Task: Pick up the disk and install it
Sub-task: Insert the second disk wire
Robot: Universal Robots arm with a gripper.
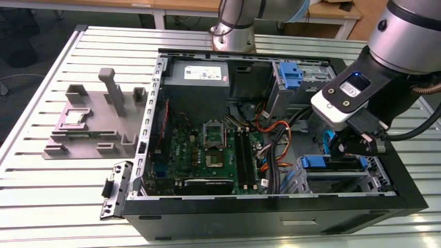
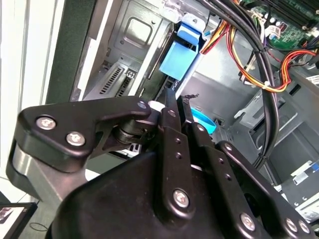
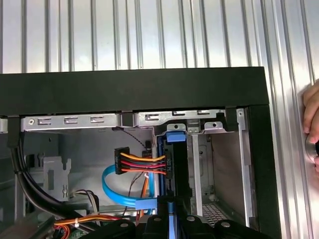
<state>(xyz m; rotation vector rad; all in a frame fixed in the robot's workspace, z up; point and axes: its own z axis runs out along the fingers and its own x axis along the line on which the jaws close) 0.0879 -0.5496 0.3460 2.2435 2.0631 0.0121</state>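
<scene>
The gripper is down inside the open computer case, fingers pinched narrow on the blue carrier edge of the disk, which stands on edge in the drive bay at the case's front corner, its long axis running from the gripper toward the case's black outer wall. The case lies on its side on a slatted metal table, motherboard up, with a grey fixture beside the case. Inside the case, orange and red cables plug in just beside the disk, and a person's hand rests on the table outside the case.
</scene>
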